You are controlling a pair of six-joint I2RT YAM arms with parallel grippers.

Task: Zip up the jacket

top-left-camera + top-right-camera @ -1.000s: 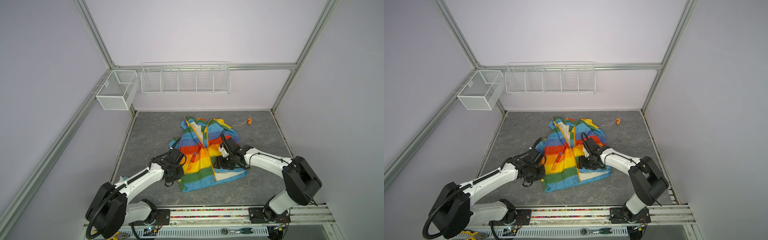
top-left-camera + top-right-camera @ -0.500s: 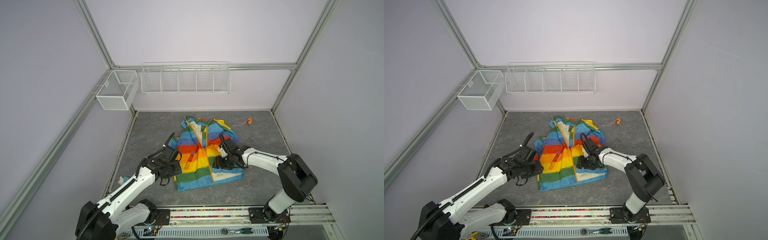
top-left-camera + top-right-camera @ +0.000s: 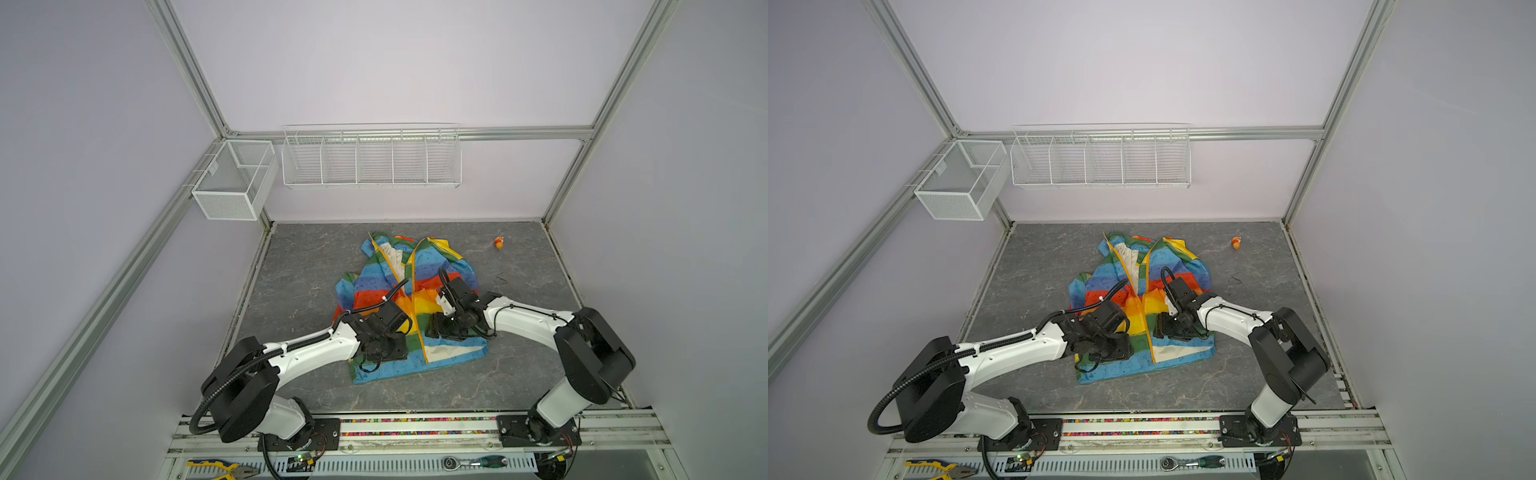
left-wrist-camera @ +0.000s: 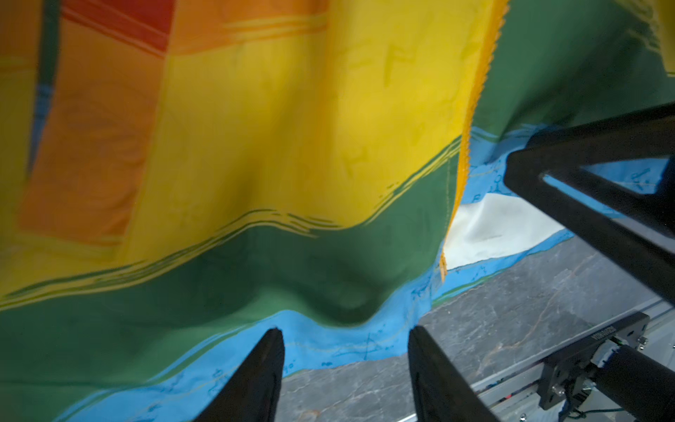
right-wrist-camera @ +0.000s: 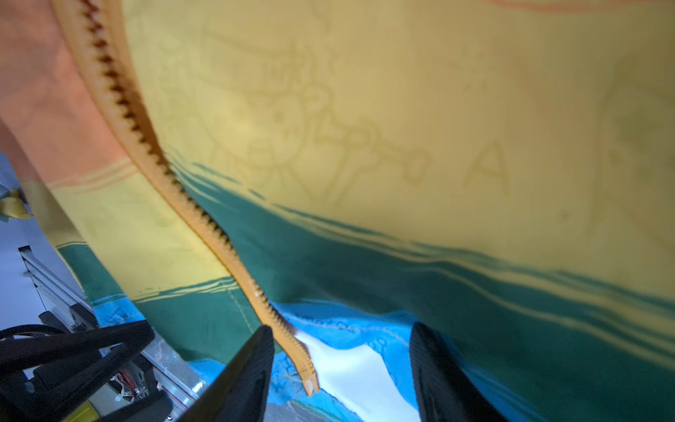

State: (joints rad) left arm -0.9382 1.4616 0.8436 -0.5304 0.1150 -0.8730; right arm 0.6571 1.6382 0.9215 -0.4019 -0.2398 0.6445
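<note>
Here, the small rainbow-striped thin-fabric jacket (image 3: 432,266) lies unzipped on the grey marbled tabletop (image 3: 307,266). Your left gripper (image 4: 345,339) and right gripper (image 5: 341,336) hover at its hem, jaws apart, empty. Limp, light cloth should bunch; pinch the end of the stiffer orange-yellow zipper strip (image 5: 219,237).

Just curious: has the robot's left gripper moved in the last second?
Yes: in a top view the left gripper went right, away from the table's left edge, over the jacket.

One jacket (image 3: 430,268), two baskets (image 3: 235,183) (image 3: 371,160), two arms (image 3: 316,353) (image 3: 523,320)
</note>
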